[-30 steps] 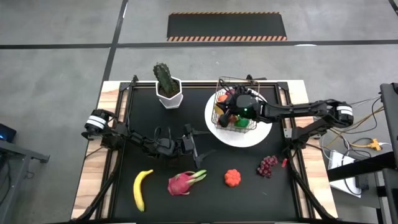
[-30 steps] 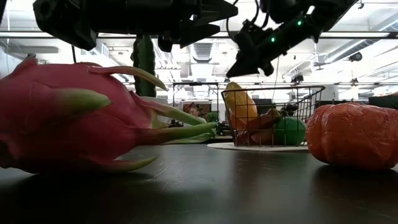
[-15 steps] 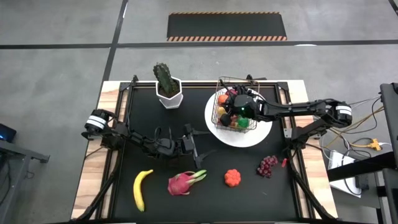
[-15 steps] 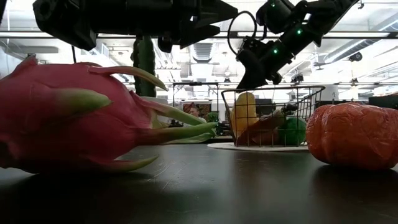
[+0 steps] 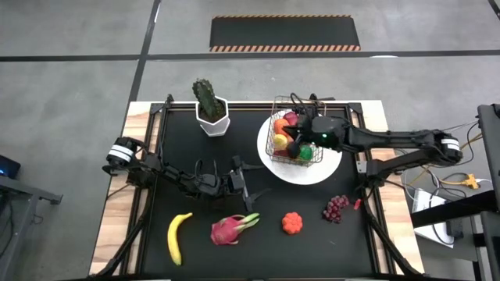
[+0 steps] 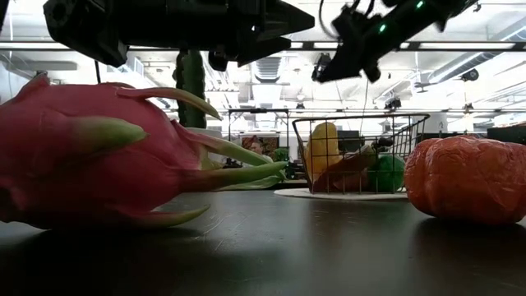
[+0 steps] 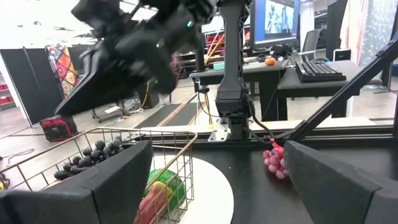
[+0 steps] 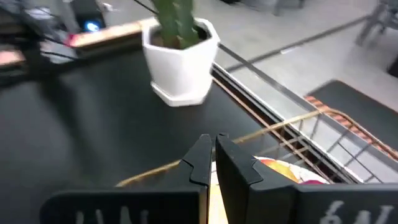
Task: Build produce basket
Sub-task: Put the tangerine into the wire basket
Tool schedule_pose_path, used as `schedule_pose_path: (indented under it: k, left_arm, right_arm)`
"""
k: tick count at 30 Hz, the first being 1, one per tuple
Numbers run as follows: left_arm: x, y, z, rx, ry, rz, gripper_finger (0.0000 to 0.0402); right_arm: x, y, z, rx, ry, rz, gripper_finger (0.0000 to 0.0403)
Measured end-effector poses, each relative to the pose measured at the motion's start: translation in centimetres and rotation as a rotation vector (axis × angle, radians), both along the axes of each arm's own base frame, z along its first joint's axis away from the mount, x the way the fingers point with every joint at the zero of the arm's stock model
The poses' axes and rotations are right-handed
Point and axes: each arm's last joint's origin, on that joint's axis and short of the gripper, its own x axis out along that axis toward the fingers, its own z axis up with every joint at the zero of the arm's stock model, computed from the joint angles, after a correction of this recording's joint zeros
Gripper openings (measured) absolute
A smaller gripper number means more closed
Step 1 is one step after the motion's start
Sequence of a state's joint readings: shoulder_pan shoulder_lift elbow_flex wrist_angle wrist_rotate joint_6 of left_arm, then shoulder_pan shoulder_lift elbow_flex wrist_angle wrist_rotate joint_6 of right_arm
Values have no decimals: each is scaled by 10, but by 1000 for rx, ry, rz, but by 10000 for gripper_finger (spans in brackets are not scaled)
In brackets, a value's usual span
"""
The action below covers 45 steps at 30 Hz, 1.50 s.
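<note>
Basket (image 5: 294, 139) sits on white plate (image 5: 328, 169), holding several produce pieces. Right hand (image 5: 298, 140) above basket, fingers pressed together, gripping nothing. Left hand (image 5: 254, 181) waits off plate's left edge, fingers spread, empty. Banana (image 5: 176, 236), dragon fruit (image 5: 229, 229), red-orange pumpkin (image 5: 292, 222) and grapes (image 5: 336, 207) lie on worktop (image 5: 180, 140), on plate's near side. No legible writing or labels seen.
</note>
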<state>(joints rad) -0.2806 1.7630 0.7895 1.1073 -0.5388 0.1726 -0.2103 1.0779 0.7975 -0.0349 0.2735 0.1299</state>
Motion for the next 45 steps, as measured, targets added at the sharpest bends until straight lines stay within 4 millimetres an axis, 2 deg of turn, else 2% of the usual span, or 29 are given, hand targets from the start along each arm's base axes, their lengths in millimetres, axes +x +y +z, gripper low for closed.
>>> schedule_pose_path:
  k: [6, 11, 19, 23, 30, 38, 41, 45]
  left_arm:
    - [0, 0, 0, 0, -1, 0, 345]
    - [0, 0, 0, -1, -3, 0, 345]
    - [0, 0, 1, -2, -8, 0, 345]
    - [0, 0, 1, -5, -11, -3, 345]
    - [0, 0, 1, -6, -12, -5, 345]
    - [0, -1, 1, -7, -12, -6, 345]
    - [0, -1, 1, -8, -12, -6, 345]
    - [0, -1, 1, -8, -12, -6, 345]
  right_arm:
    - [-16, 33, 21, 48, -70, 249, 12]
    - [-22, 68, 29, 148, -125, 423, 12]
    - [-24, 123, 22, 256, -85, 606, 12]
    - [-26, 148, 15, 264, 14, 670, 12]
    - [-31, 184, 1, 158, 276, 630, 12]
    - [-29, 208, -21, 171, 531, 561, 19]
    - [-26, 215, -33, 170, 599, 536, 48]
    - [-19, 221, -46, 190, 657, 507, 121]
